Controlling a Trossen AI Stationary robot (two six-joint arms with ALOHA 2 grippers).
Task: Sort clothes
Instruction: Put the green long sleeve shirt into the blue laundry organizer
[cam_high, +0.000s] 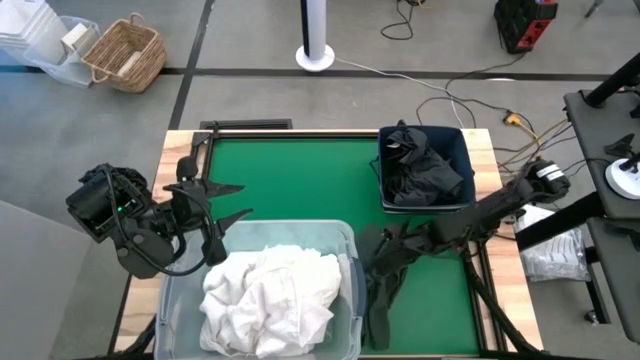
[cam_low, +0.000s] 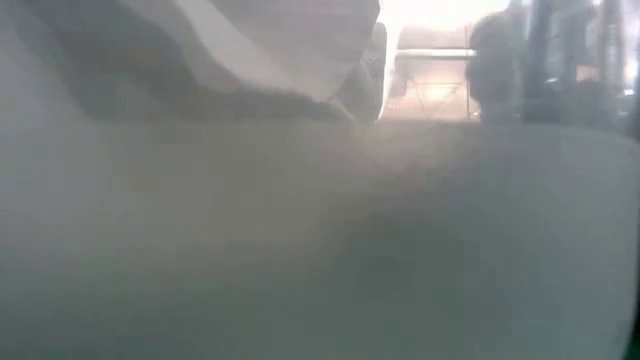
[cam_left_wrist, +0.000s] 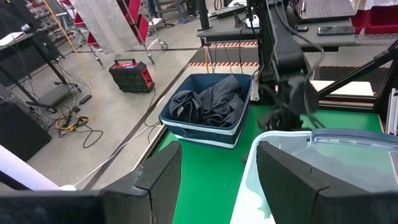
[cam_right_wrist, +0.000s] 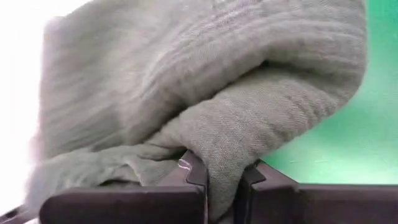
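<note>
Beside the clear tub (cam_high: 345, 240), the right gripper (cam_right_wrist: 222, 177) pinches an olive garment (cam_right_wrist: 205, 87); the left gripper (cam_left_wrist: 217, 180) stands spread

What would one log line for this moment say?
right claw: shut on olive garment | left claw: open, idle by tub | bin: dark clothes

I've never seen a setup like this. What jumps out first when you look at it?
A clear tub at the table's near edge is heaped with white clothes. Beside it, the right gripper is shut on an olive green garment, and a blue bin at the far right corner holds dark clothes.
</note>
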